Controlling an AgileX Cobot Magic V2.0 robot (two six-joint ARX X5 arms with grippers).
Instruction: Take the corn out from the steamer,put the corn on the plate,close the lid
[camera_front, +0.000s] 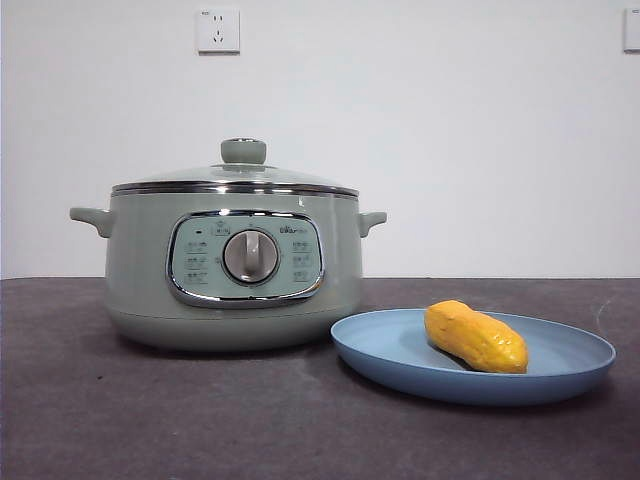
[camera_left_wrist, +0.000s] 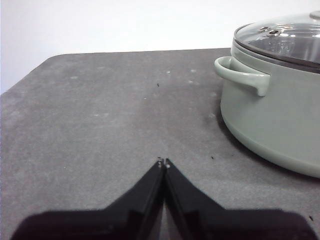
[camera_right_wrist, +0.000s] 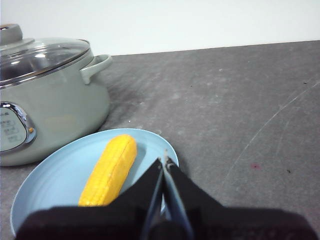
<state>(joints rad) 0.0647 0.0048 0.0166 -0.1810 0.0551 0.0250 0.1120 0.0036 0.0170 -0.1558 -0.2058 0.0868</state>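
The sage-green steamer (camera_front: 235, 270) stands at the left of the table with the glass lid (camera_front: 236, 175) seated on it. The yellow corn (camera_front: 475, 337) lies on the light-blue plate (camera_front: 560, 375) to the steamer's right. In the right wrist view the corn (camera_right_wrist: 110, 169) lies on the plate (camera_right_wrist: 45, 187), and my right gripper (camera_right_wrist: 165, 160) is shut and empty above the plate's edge. My left gripper (camera_left_wrist: 163, 162) is shut and empty over bare table beside the steamer (camera_left_wrist: 272, 120), whose lid (camera_left_wrist: 282, 37) is on. Neither gripper shows in the front view.
The dark grey table (camera_front: 150, 420) runs to a white wall with a socket (camera_front: 218, 30). The steamer's side handles (camera_front: 92, 217) stick out at both sides.
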